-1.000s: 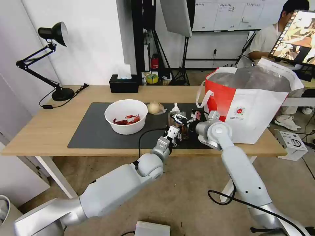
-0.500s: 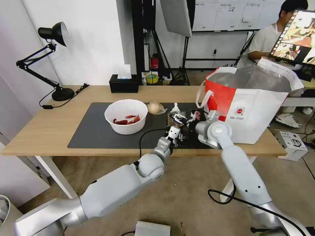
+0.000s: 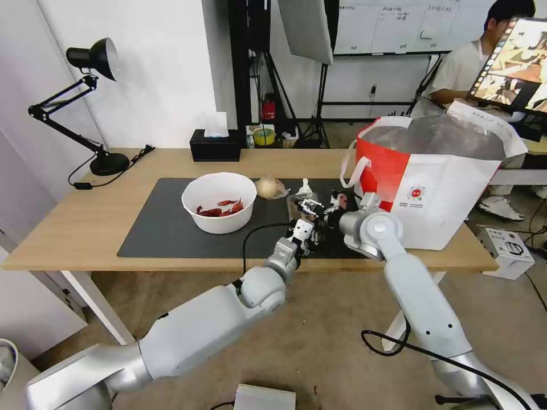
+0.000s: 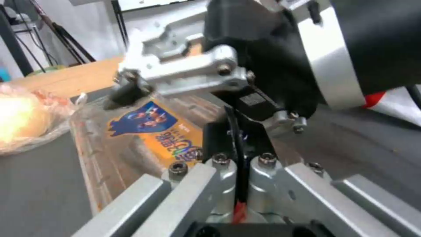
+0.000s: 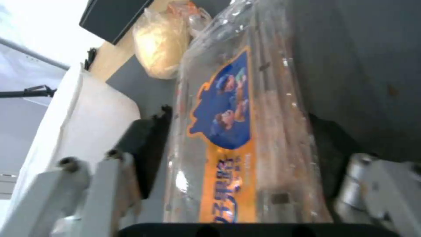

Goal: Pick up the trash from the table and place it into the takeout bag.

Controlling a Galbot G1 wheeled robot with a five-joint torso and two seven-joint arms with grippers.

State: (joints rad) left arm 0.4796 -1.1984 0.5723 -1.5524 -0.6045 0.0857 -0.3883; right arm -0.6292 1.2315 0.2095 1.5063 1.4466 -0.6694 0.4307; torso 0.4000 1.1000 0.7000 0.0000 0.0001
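A clear plastic tray [image 3: 301, 212] with a blue and orange label [image 5: 223, 115] sits on the dark mat [image 3: 165, 228], to the left of the takeout bag [image 3: 439, 188]. My right gripper [image 3: 313, 206] straddles it, with a finger beside each long side [image 5: 236, 126]. My left gripper [image 3: 302, 229] meets the tray's near rim from the table's front edge, and its pads [image 4: 236, 138] are pressed together there. Farther left stands a white bowl [image 3: 219, 202] with red scraps. A beige wrapped ball [image 3: 269, 187] and a small paper wad [image 3: 305, 187] lie behind the tray.
A black tissue box [image 3: 215, 145] stands at the back of the light-wood table [image 3: 74, 222]. A black desk lamp [image 3: 85, 102] occupies the back left corner. The bag's open foil-lined top faces up at the table's right end. A person sits at a monitor behind the bag.
The right gripper and the tray's far end have hardly shifted. The left arm has barely moved.
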